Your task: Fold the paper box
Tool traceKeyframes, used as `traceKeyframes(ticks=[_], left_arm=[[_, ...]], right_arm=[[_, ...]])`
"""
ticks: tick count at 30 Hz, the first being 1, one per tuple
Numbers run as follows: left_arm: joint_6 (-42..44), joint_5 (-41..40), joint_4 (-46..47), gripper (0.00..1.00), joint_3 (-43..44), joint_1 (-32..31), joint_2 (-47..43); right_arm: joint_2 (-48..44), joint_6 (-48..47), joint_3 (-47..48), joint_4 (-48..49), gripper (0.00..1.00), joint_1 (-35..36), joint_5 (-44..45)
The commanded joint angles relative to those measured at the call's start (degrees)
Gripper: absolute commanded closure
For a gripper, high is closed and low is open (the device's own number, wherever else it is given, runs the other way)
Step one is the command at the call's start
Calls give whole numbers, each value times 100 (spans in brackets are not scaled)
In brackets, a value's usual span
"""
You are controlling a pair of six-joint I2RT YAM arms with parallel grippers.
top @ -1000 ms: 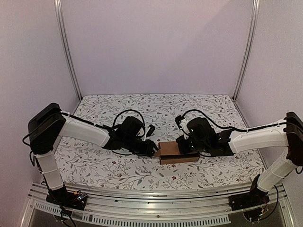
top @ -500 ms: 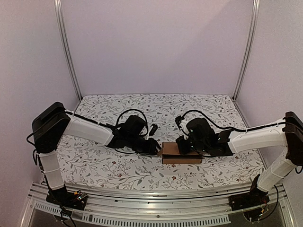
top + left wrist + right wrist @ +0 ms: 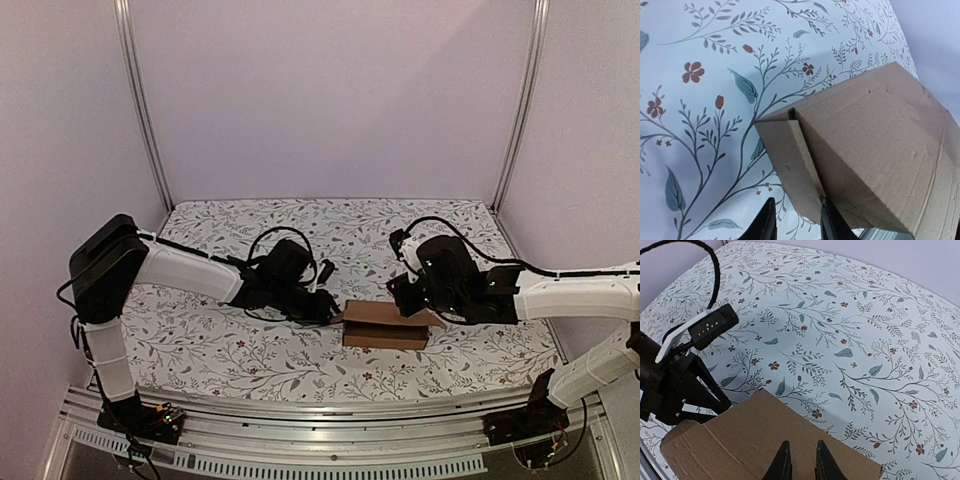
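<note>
The paper box (image 3: 385, 325) is likely handling as light, stiff card, pinchable at flap edges; left gripper (image 3: 796, 222) is sitting slightly parted, empty; right gripper (image 3: 801, 460) opening, empty

Paper box (image 3: 385, 326) lies on tabletop (image 3: 300, 225), approx. centre, slightly right of middle, nearer the front edge than the back. Left end effector (image 3: 328, 308) is just beside the box's left end, at its side flap. Right end effector (image 3: 418, 312) is over the box's right part, above the top panel. Arms reach in from opp. sides w/ the box btwn them.
</note>
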Motion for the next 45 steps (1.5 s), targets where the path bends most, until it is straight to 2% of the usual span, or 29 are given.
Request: traceKeyframes(ticks=[1,9,16,24,28,34,45], left_arm=[[89,-97,-351,71,90,-32,195],[123,-66,-415,71,182,-55,199],[198,-248,-604,71,193,-63,24],[173,-145,-560,71,216,-54,-117],[168,-101,-553,71,234,-54,-164],[239,-160,-646,70,204,16,-281],[182,243,-369,70,247,-26,-193]], right_arm=[[-880,-198,-222,-787,83,-220,474],[-2374,230,-1181,-1591,82,-579,761],[-2914,940,-1882,-1688,82,-771,428],[-2862,1370,-2468,-917,85,-1503,-1006],[-2697,1520,-2564,-531,81,-1633,-1530],[-2506,1713,-2689,-58,72,-1764,-2040],[-2029,1903,-2745,448,71,-1840,-2317]])
